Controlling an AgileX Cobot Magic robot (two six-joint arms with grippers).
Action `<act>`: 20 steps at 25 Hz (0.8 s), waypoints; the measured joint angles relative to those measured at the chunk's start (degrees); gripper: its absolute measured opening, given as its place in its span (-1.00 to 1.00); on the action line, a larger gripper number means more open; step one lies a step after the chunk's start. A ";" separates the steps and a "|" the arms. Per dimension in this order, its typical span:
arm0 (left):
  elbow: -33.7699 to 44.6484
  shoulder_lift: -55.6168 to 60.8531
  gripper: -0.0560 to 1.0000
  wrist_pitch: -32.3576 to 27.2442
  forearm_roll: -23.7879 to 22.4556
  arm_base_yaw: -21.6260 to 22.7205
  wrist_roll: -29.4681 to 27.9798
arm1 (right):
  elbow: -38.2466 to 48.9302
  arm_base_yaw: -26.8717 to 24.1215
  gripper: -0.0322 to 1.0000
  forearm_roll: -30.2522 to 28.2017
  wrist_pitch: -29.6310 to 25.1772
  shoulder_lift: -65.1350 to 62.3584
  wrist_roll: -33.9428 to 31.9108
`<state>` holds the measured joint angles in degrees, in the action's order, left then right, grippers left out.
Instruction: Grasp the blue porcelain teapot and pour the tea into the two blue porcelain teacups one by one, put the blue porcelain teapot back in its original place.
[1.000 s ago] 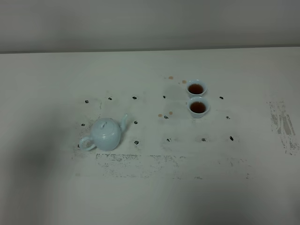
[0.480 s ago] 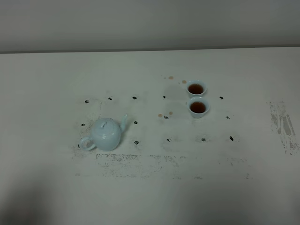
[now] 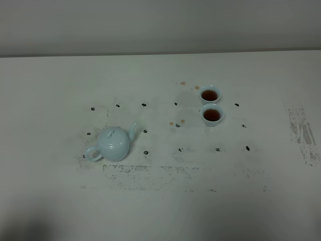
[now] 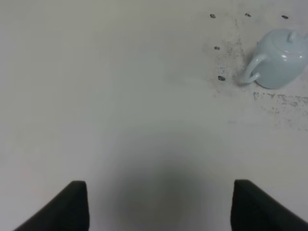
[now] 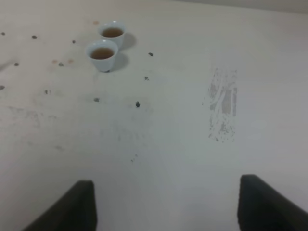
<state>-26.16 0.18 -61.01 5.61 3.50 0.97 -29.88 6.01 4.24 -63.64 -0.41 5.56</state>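
The blue porcelain teapot (image 3: pixel 114 143) stands upright on the white table, left of centre, lid on, spout toward the cups; it also shows in the left wrist view (image 4: pixel 277 59). The two blue porcelain teacups stand side by side right of centre, the farther one (image 3: pixel 209 94) and the nearer one (image 3: pixel 212 115), each holding reddish-brown tea; the right wrist view shows them too (image 5: pixel 112 32) (image 5: pixel 102 54). My left gripper (image 4: pixel 160 204) is open over bare table, well away from the teapot. My right gripper (image 5: pixel 166 204) is open too, far from the cups. Neither arm appears in the exterior view.
Small dark marks dot the table (image 3: pixel 160 201) around the teapot and cups, with brownish stains (image 3: pixel 176 122) near the cups. A scuffed patch (image 3: pixel 303 135) lies at the right and a worn strip (image 3: pixel 170 178) runs in front of the teapot.
A dark shadow at the lower left of the table has shrunk away toward the front edge. Teapot and cups have not moved.
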 joint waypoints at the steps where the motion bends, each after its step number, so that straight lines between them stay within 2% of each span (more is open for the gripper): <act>1: 0.00 0.00 0.23 0.00 0.00 0.00 0.00 | 0.00 0.00 0.21 0.00 0.00 0.00 0.00; 20: 0.00 0.00 0.23 0.00 0.00 -0.01 0.00 | 0.00 0.00 0.21 0.00 0.00 0.00 0.00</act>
<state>-26.16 0.18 -61.01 5.61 3.49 0.97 -29.88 6.01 4.24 -63.64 -0.41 5.56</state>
